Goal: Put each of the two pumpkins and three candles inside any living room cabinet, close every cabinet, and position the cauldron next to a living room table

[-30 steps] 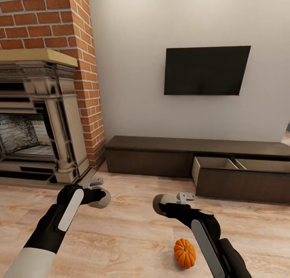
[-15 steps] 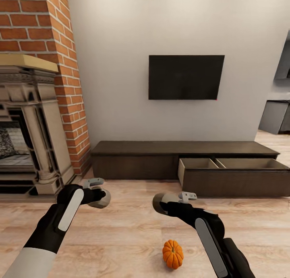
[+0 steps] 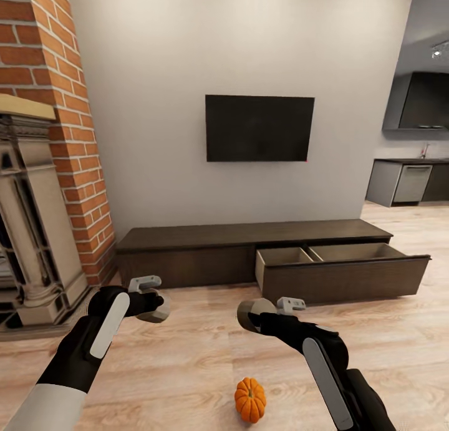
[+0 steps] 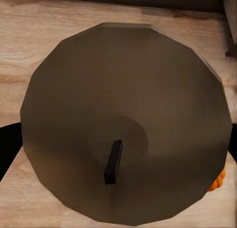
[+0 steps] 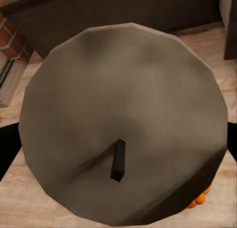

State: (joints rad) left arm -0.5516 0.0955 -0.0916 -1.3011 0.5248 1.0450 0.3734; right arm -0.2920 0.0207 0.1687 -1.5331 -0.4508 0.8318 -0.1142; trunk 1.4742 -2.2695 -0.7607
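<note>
1. A candle (image 4: pixel 126 121) is clamped in the left gripper (image 3: pixel 149 300); seen end-on from that wrist, its round grey-beige face carries a short dark wick.
2. A second candle (image 5: pixel 123 121) is clamped in the right gripper (image 3: pixel 265 310), likewise seen end-on with its wick.
3. A pumpkin (image 3: pixel 250 400) sits on the floor (image 3: pixel 187 356), below and slightly left of the right gripper, apart from it. An orange sliver of it peeks past the candle's edge in both wrist views.
4. Beyond both grippers, the cabinet (image 3: pixel 187 253) runs along the wall.
5. Its drawer (image 3: pixel 343 275), ahead and right of the right gripper, stands pulled open, with two pale compartments.
6. A fireplace (image 3: pixel 31 231) and brick column stand left of the left gripper.
7. A dark TV (image 3: pixel 259 128) hangs above the cabinet.
</note>
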